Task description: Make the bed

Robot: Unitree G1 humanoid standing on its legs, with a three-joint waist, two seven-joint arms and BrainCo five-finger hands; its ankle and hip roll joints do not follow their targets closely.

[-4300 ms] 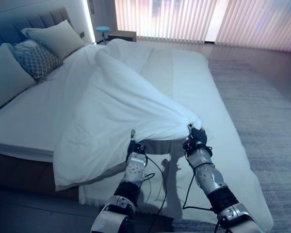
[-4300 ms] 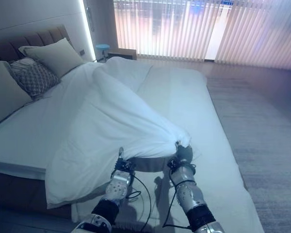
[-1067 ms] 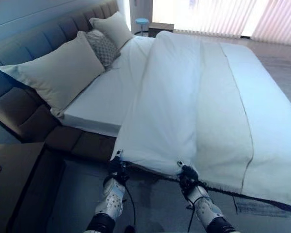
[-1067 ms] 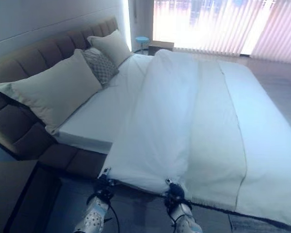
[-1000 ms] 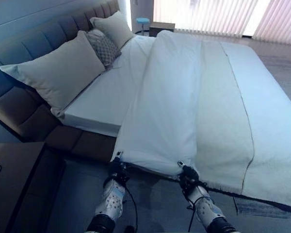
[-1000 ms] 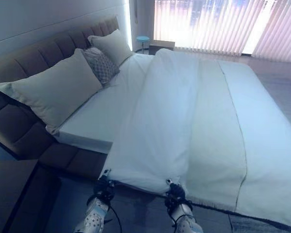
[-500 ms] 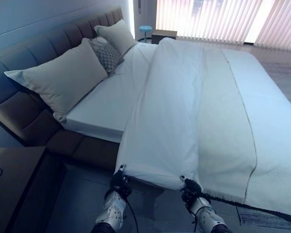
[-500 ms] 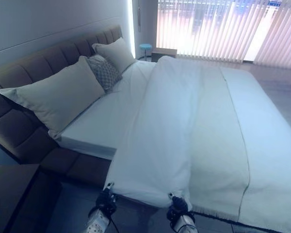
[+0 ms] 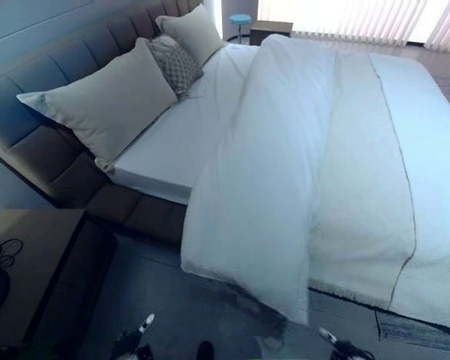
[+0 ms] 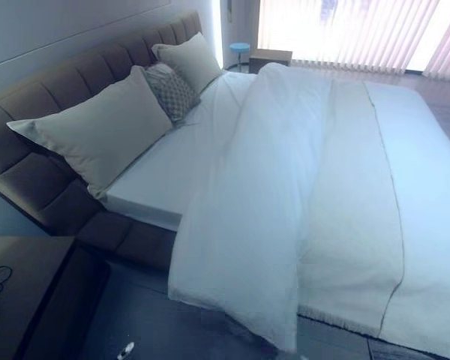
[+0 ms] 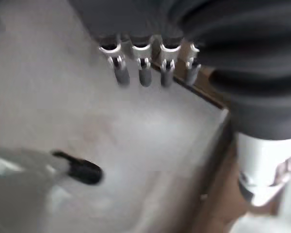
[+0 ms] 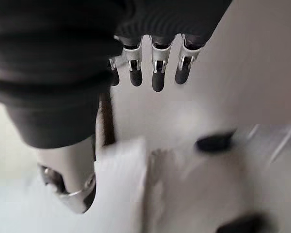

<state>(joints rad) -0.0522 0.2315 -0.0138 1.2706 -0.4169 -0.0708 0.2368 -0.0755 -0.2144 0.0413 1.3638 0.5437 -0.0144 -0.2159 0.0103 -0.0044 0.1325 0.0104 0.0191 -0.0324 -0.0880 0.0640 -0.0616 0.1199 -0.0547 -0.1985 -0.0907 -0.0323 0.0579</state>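
Both hands let go since earlier frame: left hand (image 11: pixel 150 68) and right hand (image 12: pixel 153 63) fingers straight, holding nothing. Duvet (image 9: pixel 270 172) hangs off bedside; soft, bulky, I'd regrip at hem corners.

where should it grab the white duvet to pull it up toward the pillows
Probably at the hanging near edge of the white duvet, from the bedside below. It lies as a folded strip down the bed, its lower corner drooping free off the mattress, so fingers could close round that hem. The pillows sit to the left.
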